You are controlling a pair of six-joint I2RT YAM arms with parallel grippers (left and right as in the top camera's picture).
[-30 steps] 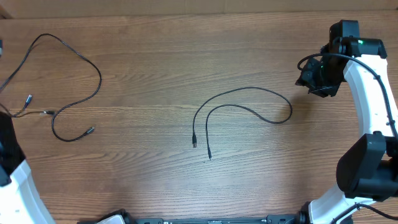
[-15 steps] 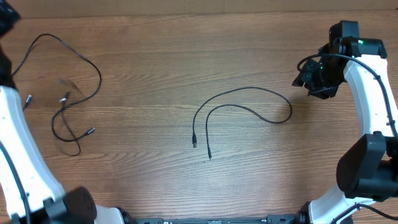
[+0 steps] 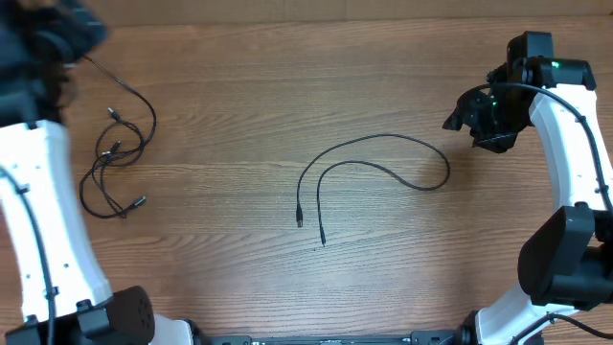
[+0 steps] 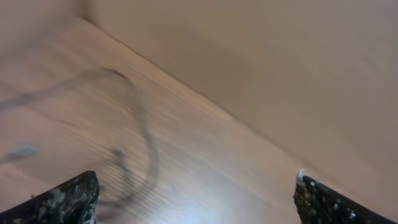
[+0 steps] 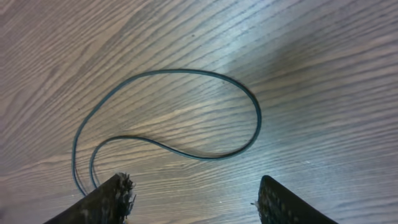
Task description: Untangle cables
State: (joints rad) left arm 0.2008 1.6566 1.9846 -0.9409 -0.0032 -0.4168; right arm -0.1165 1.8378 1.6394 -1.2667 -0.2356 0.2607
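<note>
The looped cable lies alone mid-way across the wooden table. It is one long strand bent into an open loop, both plug ends side by side at its near-left end. Everything else is placed from it.

My right gripper hangs just right of the loop's bend and slightly farther back, above the wood. Its fingers are spread wide with nothing between them. In the right wrist view the loop lies ahead of the fingers, not touching them.

The tangled bundle sits well left of the looped cable, about level with it. Several strands cross each other, a few plug tips poke out, and one strand runs toward the far-left corner.

My left gripper is farther left and farther back from the looped cable than the bundle is, and it is blurred overhead. Its wrist view is blurred too, but shows the fingers far apart, holding nothing, with a smeared dark strand on the wood ahead.
</note>
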